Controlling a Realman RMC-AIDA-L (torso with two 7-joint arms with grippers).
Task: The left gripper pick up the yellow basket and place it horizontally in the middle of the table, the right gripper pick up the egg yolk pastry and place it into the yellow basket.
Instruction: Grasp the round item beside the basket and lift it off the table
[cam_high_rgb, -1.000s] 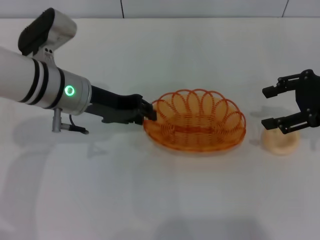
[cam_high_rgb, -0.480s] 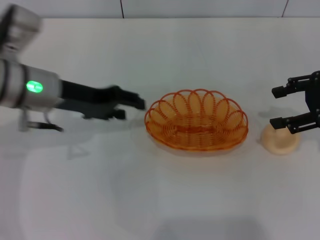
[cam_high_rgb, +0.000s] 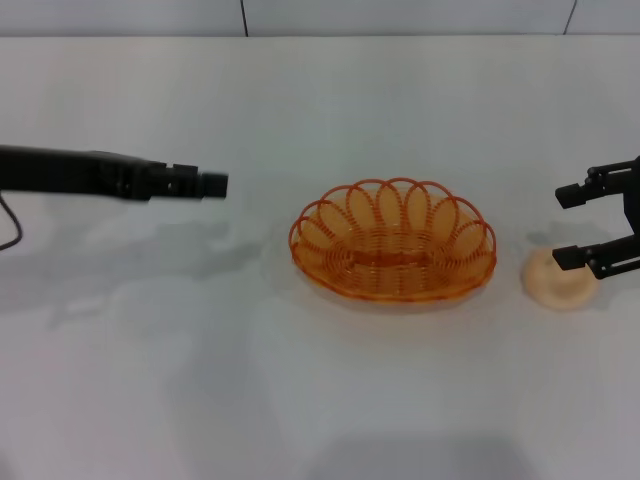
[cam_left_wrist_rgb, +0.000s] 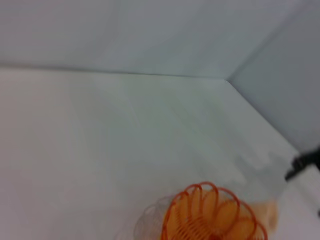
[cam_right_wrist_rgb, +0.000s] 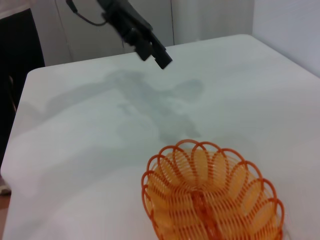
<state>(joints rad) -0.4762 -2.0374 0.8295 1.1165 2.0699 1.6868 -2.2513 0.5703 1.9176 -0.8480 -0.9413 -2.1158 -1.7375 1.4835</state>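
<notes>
Left tool (cam_high_rgb: 215, 184) clear of basket (cam_high_rgb: 393, 252), empty, well off to its side; its jaws are part open. Basket flat mid-surface (cam_high_rgb: 320, 400), so I call first step done. Right tool (cam_high_rgb: 588, 224) spread over pastry (cam_high_rgb: 560, 280), not gripping. Pickup, drop into basket left.

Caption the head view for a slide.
Yellow basket sits mid-table, left gripper clear of it, open right gripper poised over the egg yolk pastry.
</notes>
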